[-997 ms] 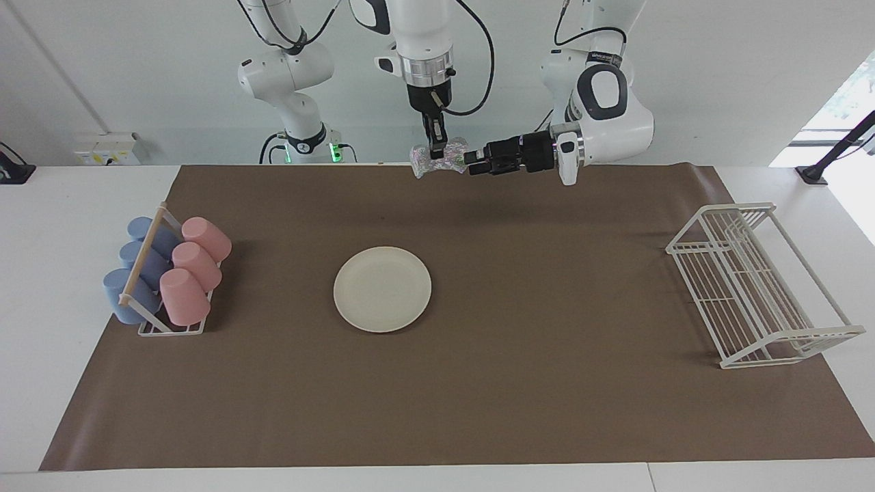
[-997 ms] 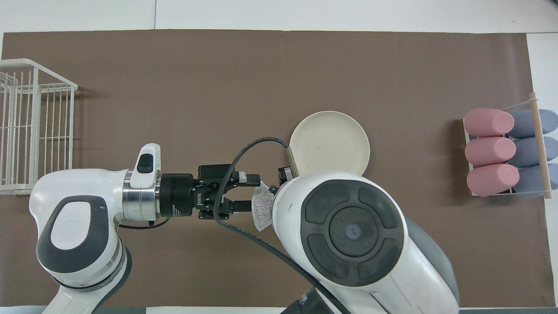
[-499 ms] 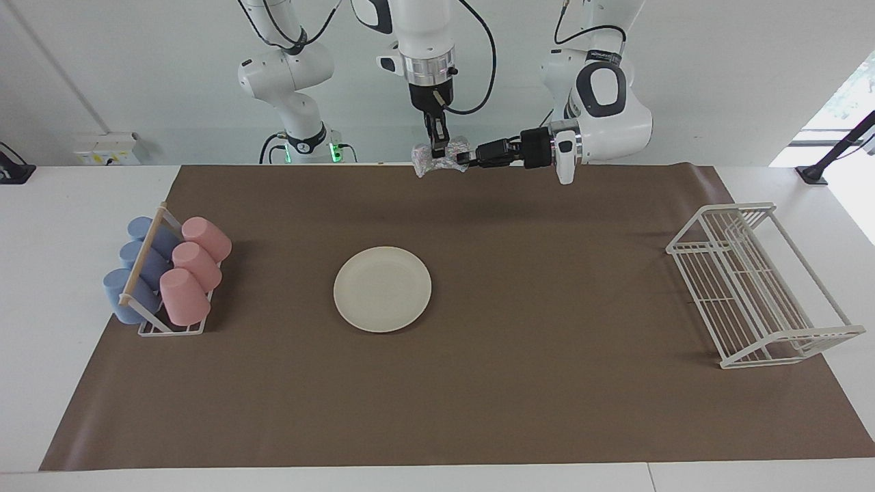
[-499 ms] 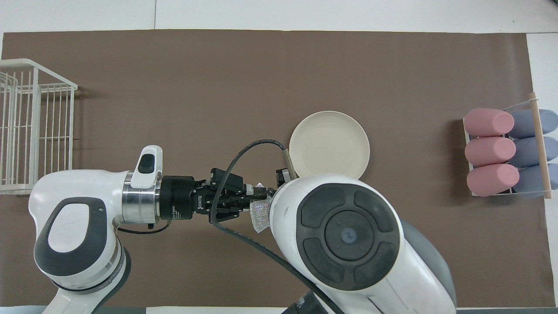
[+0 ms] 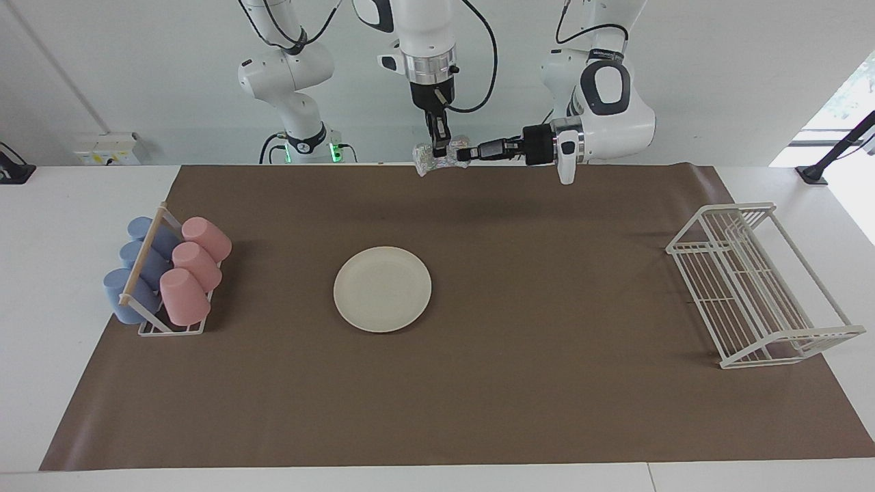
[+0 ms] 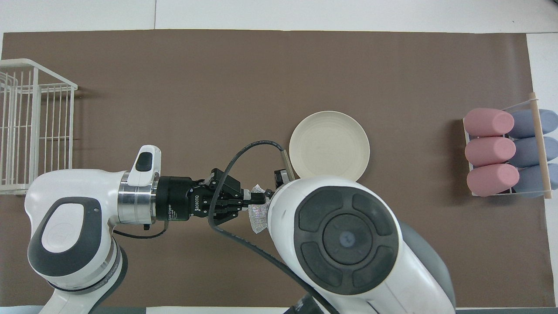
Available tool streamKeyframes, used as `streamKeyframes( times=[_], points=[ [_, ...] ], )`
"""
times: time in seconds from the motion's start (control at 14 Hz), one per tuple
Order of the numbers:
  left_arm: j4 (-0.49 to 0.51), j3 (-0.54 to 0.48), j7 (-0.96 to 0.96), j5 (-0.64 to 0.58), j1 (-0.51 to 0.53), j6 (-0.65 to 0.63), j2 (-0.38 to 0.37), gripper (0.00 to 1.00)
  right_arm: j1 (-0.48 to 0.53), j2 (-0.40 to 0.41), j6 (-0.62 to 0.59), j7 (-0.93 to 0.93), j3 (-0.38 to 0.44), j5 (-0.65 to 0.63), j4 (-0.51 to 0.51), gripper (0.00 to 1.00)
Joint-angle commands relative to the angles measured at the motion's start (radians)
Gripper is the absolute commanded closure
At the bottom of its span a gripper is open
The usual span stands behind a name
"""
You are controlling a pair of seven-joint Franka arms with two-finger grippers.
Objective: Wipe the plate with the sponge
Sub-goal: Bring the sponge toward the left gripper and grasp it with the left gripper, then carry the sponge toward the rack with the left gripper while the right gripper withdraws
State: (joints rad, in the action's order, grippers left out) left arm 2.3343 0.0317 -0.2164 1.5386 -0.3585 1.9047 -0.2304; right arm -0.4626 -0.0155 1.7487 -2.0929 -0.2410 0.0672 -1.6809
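Sponge (image 5: 439,157) is hanging in the air above the mat, pinched from above by the right tool (image 5: 437,145), whose fingers are clamped together on it. The left tool (image 5: 465,154) is coming in sideways and its fingers are closing together on the sponge's end, so both tools are gripping the same floppy pad at once. I judge this to be a handover, and the risk is in the timing: if the right tool is letting go before the left one is biting firmly, the sponge is likely dropping to the surface; if both are pulling while clamped, the soft pad could be stretching or slipping out of the thinner hold. The plate (image 5: 382,289) is lying flat on the mat, well apart from the sponge and farther from the robots, with nothing on it. A cup rack (image 5: 152,277) with pink and blue cups is standing toward the right arm's end, a white wire dish rack (image 5: 755,283) toward the left arm's end; neither is blocking the way down to the plate.
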Motion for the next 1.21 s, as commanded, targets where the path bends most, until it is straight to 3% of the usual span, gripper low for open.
streamKeyframes(
  times=[0.0,0.07,0.28,0.64,1.14],
  points=[
    [0.023,-0.006,-0.038,0.005,0.012,-0.021,-0.04,1.0,0.009,-0.018,-0.043,0.058,-0.004,-0.023,-0.005,0.06],
    [0.023,-0.006,-0.04,0.005,0.012,-0.021,-0.041,1.0,0.016,-0.026,-0.048,0.117,-0.004,-0.023,-0.011,0.0],
    [0.023,-0.006,-0.049,0.003,0.013,-0.016,-0.04,1.0,0.053,-0.049,-0.089,0.276,0.0,-0.023,-0.014,0.0],
    [0.004,-0.006,-0.112,-0.099,0.035,0.011,-0.029,1.0,0.214,-0.084,-0.253,0.822,0.005,-0.023,-0.019,0.0],
    [-0.082,-0.006,-0.276,-0.457,0.15,0.019,-0.009,1.0,0.498,-0.104,-0.328,1.449,0.008,-0.023,-0.011,0.0]
  ],
)
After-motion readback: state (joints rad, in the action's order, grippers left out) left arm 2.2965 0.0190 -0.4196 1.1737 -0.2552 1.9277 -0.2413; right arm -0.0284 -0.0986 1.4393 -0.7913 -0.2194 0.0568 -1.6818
